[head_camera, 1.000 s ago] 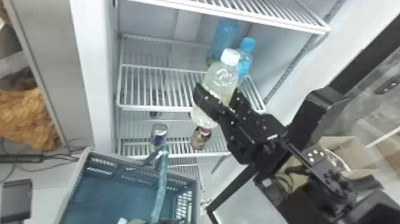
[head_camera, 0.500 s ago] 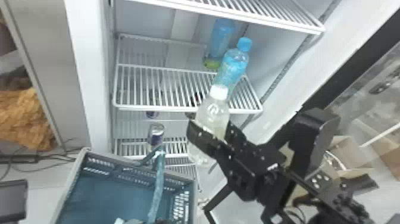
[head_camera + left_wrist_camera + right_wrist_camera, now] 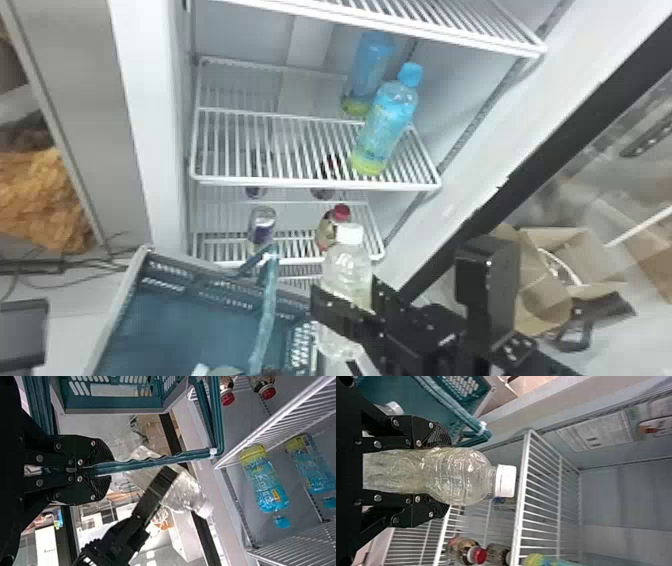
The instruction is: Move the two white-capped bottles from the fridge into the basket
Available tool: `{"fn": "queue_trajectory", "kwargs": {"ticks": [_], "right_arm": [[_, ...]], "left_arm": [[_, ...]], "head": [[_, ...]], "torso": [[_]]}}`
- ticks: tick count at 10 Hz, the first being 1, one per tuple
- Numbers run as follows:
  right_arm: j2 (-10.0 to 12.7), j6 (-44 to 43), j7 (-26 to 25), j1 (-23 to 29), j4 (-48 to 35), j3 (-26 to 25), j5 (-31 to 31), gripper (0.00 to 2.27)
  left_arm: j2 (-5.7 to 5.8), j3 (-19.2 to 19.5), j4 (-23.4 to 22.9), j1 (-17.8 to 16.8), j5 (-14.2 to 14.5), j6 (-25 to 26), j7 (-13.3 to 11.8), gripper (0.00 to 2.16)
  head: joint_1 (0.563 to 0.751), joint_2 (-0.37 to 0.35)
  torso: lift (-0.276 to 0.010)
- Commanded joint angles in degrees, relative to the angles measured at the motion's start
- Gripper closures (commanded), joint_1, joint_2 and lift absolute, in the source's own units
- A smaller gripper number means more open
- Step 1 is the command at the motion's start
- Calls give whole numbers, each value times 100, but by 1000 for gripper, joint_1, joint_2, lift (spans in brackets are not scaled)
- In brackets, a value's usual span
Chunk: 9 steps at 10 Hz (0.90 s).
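a white-capped bottle [image 3: 346, 267] is in the right gripper [image 3: 445, 473], its body squeezed between the two black fingers, one on each side. its long axis runs close to upright, leaning a little, with the white cap uppermost and clear of the fingers. the basket [image 3: 175, 325] lies to the robot's left of the bottle, near it; in the head view the bottle overlaps the outside of the basket's right-hand wall. the right arm has the bottle, so the coming move is likely a shift leftward over that wall, then a lowering. whether the bottle's base is above the rim cannot be told.

the left gripper [image 3: 105, 470] is closed on the basket handle [image 3: 178, 459], which probably steadies the basket. the raised handle could catch the bottle on its way in. another white cap [image 3: 394, 408] is inside the basket, so this seems to be the second bottle of the two.
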Motion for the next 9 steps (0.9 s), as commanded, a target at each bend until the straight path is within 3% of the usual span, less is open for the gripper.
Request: {"fn": "queue_trajectory", "kwargs": {"ticks": [1,6,9], "right_arm": [[9,245,65,-99,164,3,-21,883],[-26,1047,636,-788,853,140,139,872],[-18,1047,786,-872,980,140,173,558]], "left_arm": [[2,4,0,-1,0,5,0,1194],[-25,27,0,-1,-12,5,-9,1194],[-25,27,0,-1,-12,5,-9,1194]], "head": [[695,-350],[695,-350],[695,-350]], "torso": [[0],[0],[0]]}}
